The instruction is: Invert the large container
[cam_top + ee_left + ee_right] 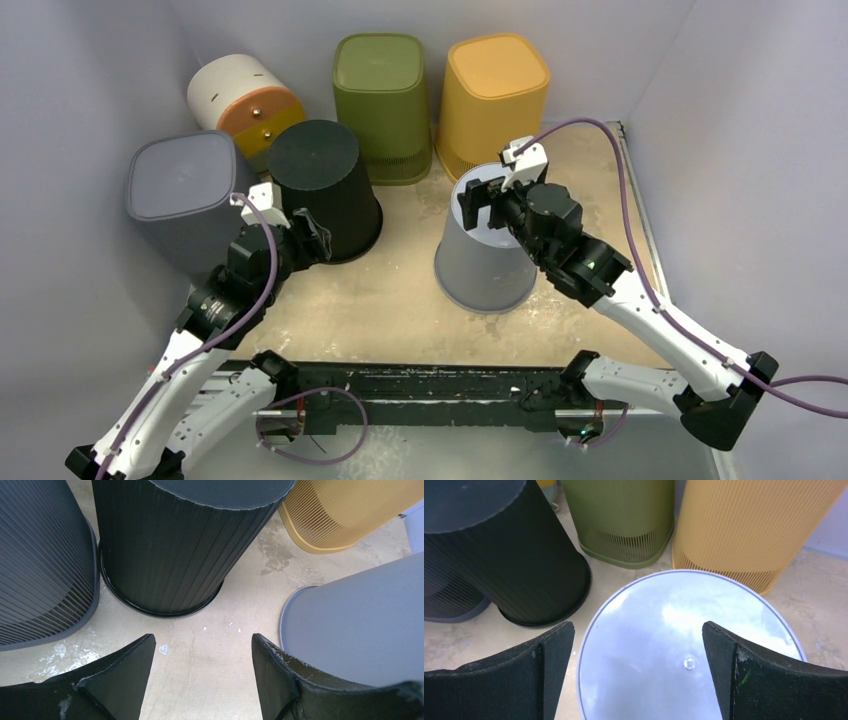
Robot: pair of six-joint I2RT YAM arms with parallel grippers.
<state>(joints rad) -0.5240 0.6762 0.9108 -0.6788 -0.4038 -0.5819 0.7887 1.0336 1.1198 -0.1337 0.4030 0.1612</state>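
The large container (480, 265), a pale grey round bin, stands right of the middle with its wide rim on the table and its flat base (684, 630) facing up. My right gripper (483, 200) hovers just above that base, open, with its fingertips (556, 635) spread over it and nothing between them. My left gripper (310, 240) is partly open, high over bare table beside the black ribbed bin (325, 185). In the left wrist view the gripper (202, 640) points at the gap between the black bin (185, 545) and the grey container (360, 625).
A dark grey square bin (180, 195) stands at the left against the wall. A white and orange cylinder (240, 100), a green bin (380, 90) and a yellow bin (495, 90) line the back wall. Walls close in on three sides.
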